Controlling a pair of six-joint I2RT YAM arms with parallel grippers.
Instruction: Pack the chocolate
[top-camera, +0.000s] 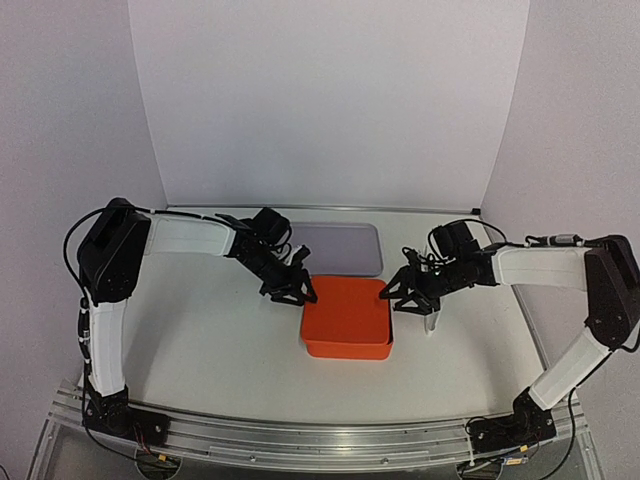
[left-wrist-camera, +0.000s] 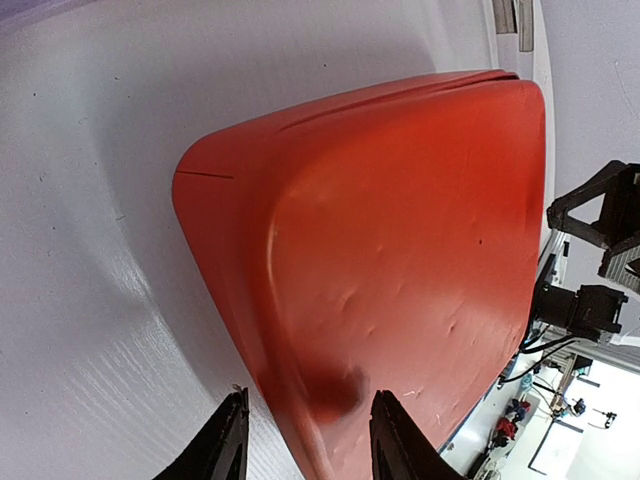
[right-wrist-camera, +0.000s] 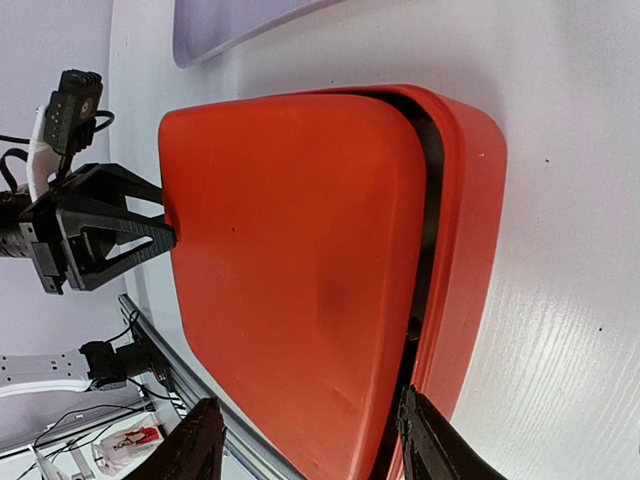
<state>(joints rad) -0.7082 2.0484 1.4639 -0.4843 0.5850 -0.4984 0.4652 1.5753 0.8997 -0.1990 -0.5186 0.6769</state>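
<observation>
An orange-red box (top-camera: 346, 318) with its lid on sits mid-table. No chocolate lumps show in any view; the box hides its inside. My left gripper (top-camera: 296, 293) is partly closed at the box's far left corner. In the left wrist view its jaws (left-wrist-camera: 305, 440) straddle the lid's (left-wrist-camera: 400, 230) rounded edge. My right gripper (top-camera: 410, 300) is open at the box's right side. In the right wrist view its jaws (right-wrist-camera: 310, 440) span the lid (right-wrist-camera: 290, 250). There a dark gap (right-wrist-camera: 425, 230) runs between the lid and the box base (right-wrist-camera: 465, 230).
A flat grey-lavender tray (top-camera: 335, 247) lies just behind the box. White backdrop panels close the back and sides. A metal rail (top-camera: 320, 440) runs along the near edge. The left gripper also shows in the right wrist view (right-wrist-camera: 100, 225).
</observation>
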